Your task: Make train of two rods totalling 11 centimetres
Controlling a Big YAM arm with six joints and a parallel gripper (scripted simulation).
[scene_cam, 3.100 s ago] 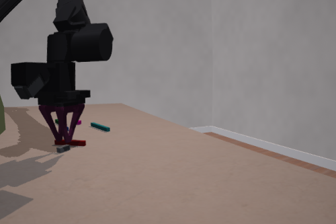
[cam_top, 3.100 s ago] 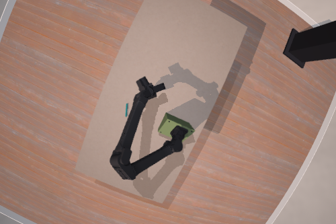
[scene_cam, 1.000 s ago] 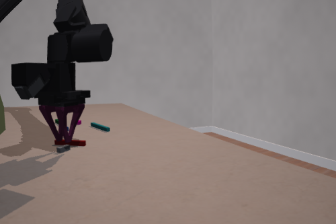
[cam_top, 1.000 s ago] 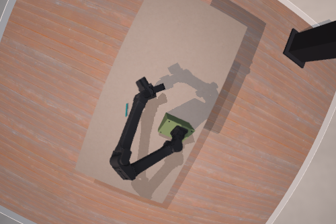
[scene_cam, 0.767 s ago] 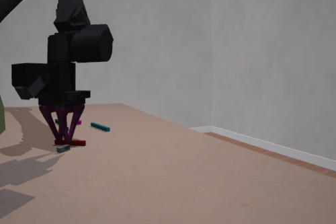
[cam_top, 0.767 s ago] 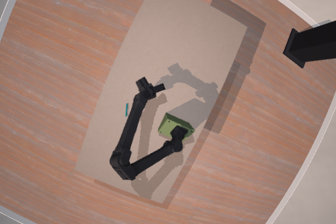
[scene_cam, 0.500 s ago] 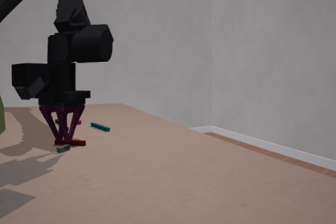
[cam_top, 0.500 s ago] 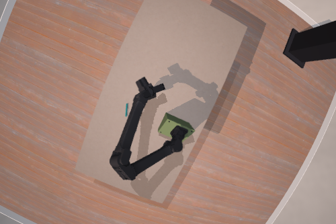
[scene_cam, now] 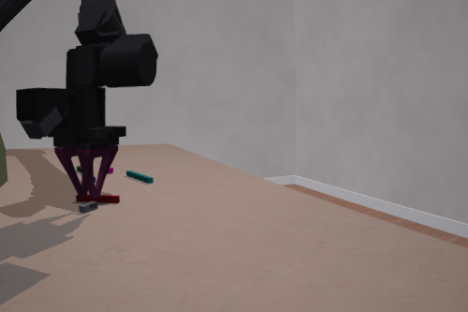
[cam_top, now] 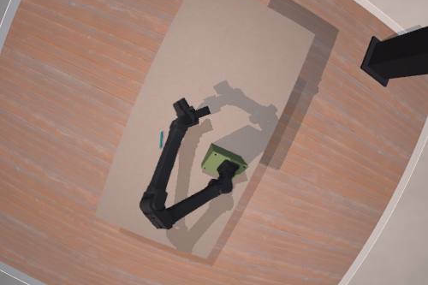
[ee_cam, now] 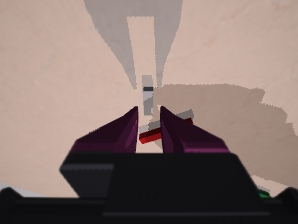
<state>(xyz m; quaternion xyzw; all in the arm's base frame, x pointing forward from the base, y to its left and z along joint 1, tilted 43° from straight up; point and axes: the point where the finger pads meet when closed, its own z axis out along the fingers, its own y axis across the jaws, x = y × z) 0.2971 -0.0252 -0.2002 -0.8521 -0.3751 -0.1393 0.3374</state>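
My gripper [scene_cam: 91, 193] [ee_cam: 149, 111] points straight down with its purple fingertips at the table, a narrow gap showing between them. A red rod [scene_cam: 98, 199] [ee_cam: 150, 136] lies flat on the table, passing under the fingertips at an angle. A short grey rod [scene_cam: 88, 207] [ee_cam: 148, 97] lies just in front of the fingers, close to the red rod. The turquoise rod [scene_cam: 139, 176] [cam_top: 161, 139] lies apart, further back. A magenta rod [scene_cam: 109, 170], a small blue rod [scene_cam: 94, 179] and a green rod [scene_cam: 80, 169] lie behind the gripper, partly hidden. Nothing seems clamped.
The arm's green base box [cam_top: 222, 160] stands on the tan mat. A black post [cam_top: 395, 57] stands off the mat at the far right. The arm's own wrist [cam_top: 188, 113] hides all the rods but the turquoise one in the overhead view.
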